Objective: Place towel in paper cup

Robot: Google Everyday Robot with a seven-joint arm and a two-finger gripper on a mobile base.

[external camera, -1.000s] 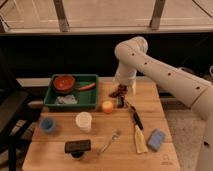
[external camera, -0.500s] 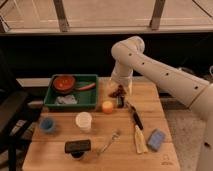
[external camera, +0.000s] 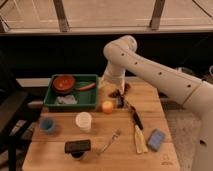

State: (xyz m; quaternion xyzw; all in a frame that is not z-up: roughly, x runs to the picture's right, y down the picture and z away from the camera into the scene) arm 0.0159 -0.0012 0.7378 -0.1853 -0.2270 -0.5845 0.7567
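A crumpled grey-white towel point(external camera: 66, 100) lies in the front of the green tray point(external camera: 93, 97) at the table's back left. The white paper cup point(external camera: 83, 121) stands upright on the wooden table, just in front of the tray. My gripper point(external camera: 119, 95) hangs well above the table at the back centre, right of the tray and just behind an orange object point(external camera: 107, 106). It is well apart from both the towel and the cup. The white arm reaches in from the right.
A red bowl point(external camera: 64, 82) and an orange utensil sit in the tray. A blue cup point(external camera: 47, 124), a black object point(external camera: 77, 146), a fork point(external camera: 111, 141), a dark-handled tool point(external camera: 135, 118), a pale brush point(external camera: 140, 140) and a blue sponge point(external camera: 156, 139) lie on the table.
The arm has swung slightly to the left, bringing the gripper a little nearer the tray. Nothing on the table has moved.
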